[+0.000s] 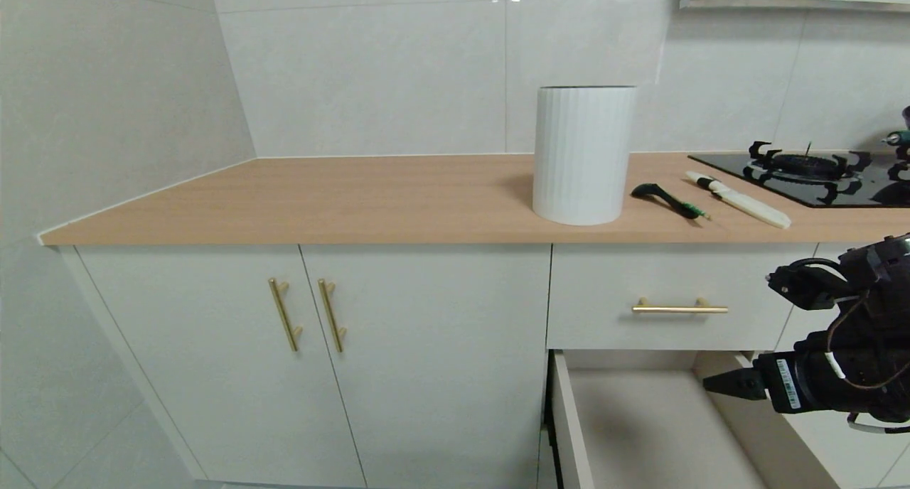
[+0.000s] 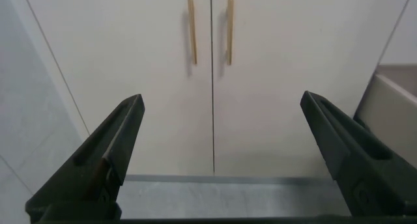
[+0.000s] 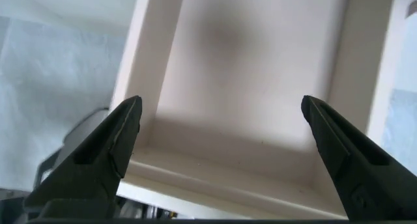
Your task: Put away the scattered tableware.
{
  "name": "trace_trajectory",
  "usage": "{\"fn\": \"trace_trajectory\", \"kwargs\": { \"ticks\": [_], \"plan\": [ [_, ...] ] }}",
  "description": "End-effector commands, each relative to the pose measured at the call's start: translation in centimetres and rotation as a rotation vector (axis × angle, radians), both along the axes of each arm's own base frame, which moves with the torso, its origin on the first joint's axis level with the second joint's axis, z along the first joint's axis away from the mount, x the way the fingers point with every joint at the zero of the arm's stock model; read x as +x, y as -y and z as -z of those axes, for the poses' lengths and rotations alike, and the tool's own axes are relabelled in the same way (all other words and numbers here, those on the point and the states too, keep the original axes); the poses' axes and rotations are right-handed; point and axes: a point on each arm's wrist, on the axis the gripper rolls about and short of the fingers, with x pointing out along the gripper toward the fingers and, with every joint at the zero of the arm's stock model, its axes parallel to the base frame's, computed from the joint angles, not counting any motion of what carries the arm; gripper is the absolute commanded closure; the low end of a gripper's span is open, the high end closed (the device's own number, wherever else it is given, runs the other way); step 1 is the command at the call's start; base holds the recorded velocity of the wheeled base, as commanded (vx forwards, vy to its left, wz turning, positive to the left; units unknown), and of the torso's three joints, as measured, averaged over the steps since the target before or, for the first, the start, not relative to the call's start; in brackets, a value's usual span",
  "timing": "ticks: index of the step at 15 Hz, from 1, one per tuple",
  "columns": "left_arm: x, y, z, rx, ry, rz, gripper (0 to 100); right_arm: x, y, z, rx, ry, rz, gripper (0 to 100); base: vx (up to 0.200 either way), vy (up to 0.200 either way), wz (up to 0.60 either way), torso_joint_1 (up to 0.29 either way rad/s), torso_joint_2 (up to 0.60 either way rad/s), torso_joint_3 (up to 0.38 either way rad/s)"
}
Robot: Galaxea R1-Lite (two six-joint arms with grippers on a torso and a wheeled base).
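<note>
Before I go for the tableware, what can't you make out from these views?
White ribbed canister, head view: inside hidden by its own wall.
Open drawer, head view: front cut off by the bottom edge.
Black-handled utensil, head view: too small to identify.

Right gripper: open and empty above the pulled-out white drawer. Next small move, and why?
Probably raise the right gripper toward the wooden countertop, aiming for the long white knife beside the black-handled green-tipped tool. Both lie out on the counter, and the white drawer is open and bare.
</note>
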Motion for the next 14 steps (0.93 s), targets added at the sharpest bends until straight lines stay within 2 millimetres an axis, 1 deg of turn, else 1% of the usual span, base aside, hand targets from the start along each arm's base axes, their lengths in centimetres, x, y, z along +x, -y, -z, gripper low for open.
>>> {"fn": "trace_trajectory", "kwargs": {
  "ticks": [1, 10, 12, 13, 14],
  "plan": [
    [0.0, 0.0, 0.0, 0.0, 0.001, 0.0, 0, 0.0, 0.0, 0.0, 0.001, -0.002, -0.002, 0, 0.0, 0.0, 0.0, 0.173, -0.53, -0.295],
    [0.0, 0.0, 0.0, 0.0, 0.001, 0.0, 0, -0.1, 0.0, 0.0, 0.0, -0.001, -0.003, 0, 0.0, 0.0, 0.0, 0.181, -0.48, -0.285],
    [0.0, 0.0, 0.0, 0.0, 0.001, 0.0, 0, -0.2, 0.0, -0.5, 0.011, 0.045, -0.003, 0, 0.0, 0.0, 0.0, 0.076, -0.19, -0.11],
    [0.0, 0.0, 0.0, 0.0, -0.001, 0.0, 0, 0.0, 0.0, -1.1, 0.019, 0.087, -0.003, 0, 0.0, 0.0, 0.0, 0.041, -0.08, -0.051],
    [0.0, 0.0, 0.0, 0.0, 0.001, 0.0, 0, 0.6, -0.1, -2.0, 0.026, 0.159, -0.007, 0, 0.0, 0.0, 0.0, 0.0, 0.0, 0.0]
  ]
}}
